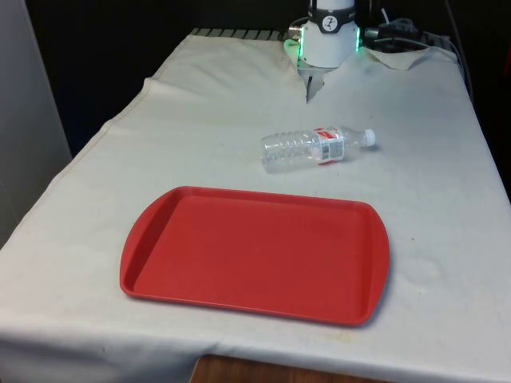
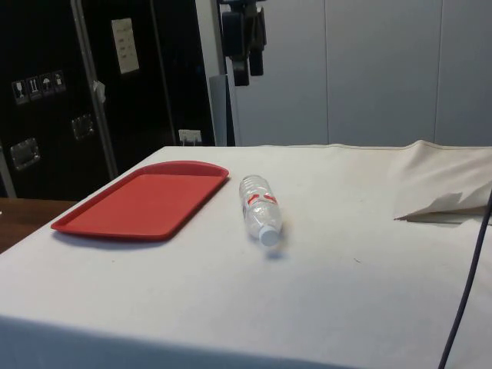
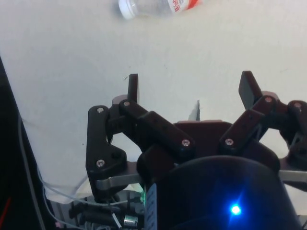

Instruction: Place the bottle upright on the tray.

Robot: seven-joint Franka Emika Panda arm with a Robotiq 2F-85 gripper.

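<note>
A clear plastic bottle (image 1: 315, 148) with a white cap and a red-and-white label lies on its side on the white cloth, just beyond the far edge of the red tray (image 1: 255, 251). In the side view the bottle (image 2: 260, 209) lies beside the tray (image 2: 142, 200), cap towards the camera. My gripper (image 2: 247, 75) hangs high above the table, well clear of both. In the wrist view the gripper (image 3: 191, 86) stands open with nothing between its fingers, and the bottle's cap end (image 3: 153, 6) lies on the cloth far below.
Cables and a crumpled fold of cloth (image 1: 403, 48) lie at the table's far end on the front view's right. A raised fold of cloth (image 2: 442, 201) and a dark cable (image 2: 469, 277) show in the side view.
</note>
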